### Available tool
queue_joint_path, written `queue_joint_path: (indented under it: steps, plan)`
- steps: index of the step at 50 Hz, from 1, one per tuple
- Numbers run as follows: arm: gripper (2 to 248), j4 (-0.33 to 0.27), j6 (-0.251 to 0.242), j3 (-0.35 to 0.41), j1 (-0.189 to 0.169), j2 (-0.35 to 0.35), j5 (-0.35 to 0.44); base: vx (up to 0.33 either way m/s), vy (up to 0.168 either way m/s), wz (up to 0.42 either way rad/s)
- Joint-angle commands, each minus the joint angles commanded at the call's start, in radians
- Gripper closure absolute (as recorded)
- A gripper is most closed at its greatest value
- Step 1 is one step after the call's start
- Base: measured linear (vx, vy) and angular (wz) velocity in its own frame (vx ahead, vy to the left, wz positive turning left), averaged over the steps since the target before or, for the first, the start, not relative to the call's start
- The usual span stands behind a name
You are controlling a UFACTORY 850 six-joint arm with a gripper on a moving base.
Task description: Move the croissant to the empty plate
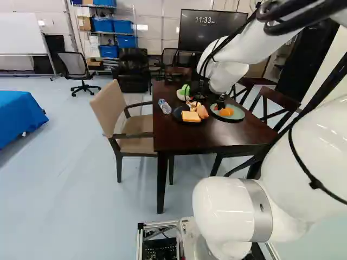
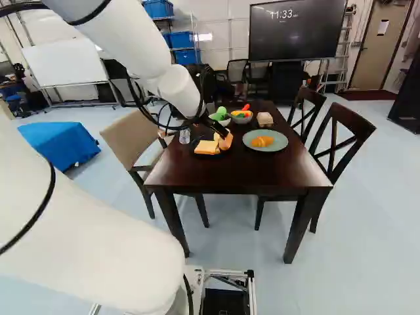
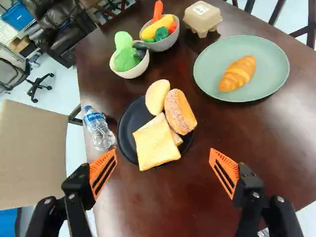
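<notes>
Pincer [image 2: 215, 126] spread wide, orange pads [image 3: 225, 173] well apart. Croissant [image 3: 238, 74] sits on the green plate [image 3: 210, 74], R side of dark wood table [image 2: 282, 177]; long axis approx. L–R, R end slightly farther. Rim shows all round it. Gap btwn green plate & black plate [image 3: 126, 133] to its L, w/ toast [image 3: 154, 148] & doughnut [image 3: 179, 111]. Egg carton [image 3: 202, 19] near green plate's far edge. Croissant golden-brown, ridged, tapering, slightly curved.
</notes>
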Motion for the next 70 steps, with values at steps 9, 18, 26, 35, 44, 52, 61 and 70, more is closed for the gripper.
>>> queue_joint_path:
  steps: [9, 18, 26, 35, 44, 52, 61, 70]
  plan:
    - [3, 0.0, 0.0, -0.012, 0.036, -0.013, 0.0, 0.0, 0.0, 0.0]
    - [3, 0.0, 0.0, -0.015, 0.054, -0.017, 0.0, 0.0, 0.0, 0.0]
    - [3, -0.002, 0.0, -0.012, 0.055, -0.017, 0.005, 0.0, 0.0, 0.0]
    - [3, -0.008, 0.0, -0.004, 0.056, -0.015, 0.019, 0.0, 0.0, 0.0]
    - [3, -0.017, 0.0, 0.01, 0.059, -0.013, 0.043, 0.0, 0.0, 0.0]
    - [3, -0.028, 0.0, 0.027, 0.062, -0.011, 0.071, 0.0, 0.0, 0.0]
    - [3, -0.044, 0.0, 0.052, 0.067, -0.007, 0.112, 0.0, 0.0, 0.0]
    - [3, -0.064, 0.0, 0.082, 0.072, -0.003, 0.162, 0.0, 0.0, 0.0]
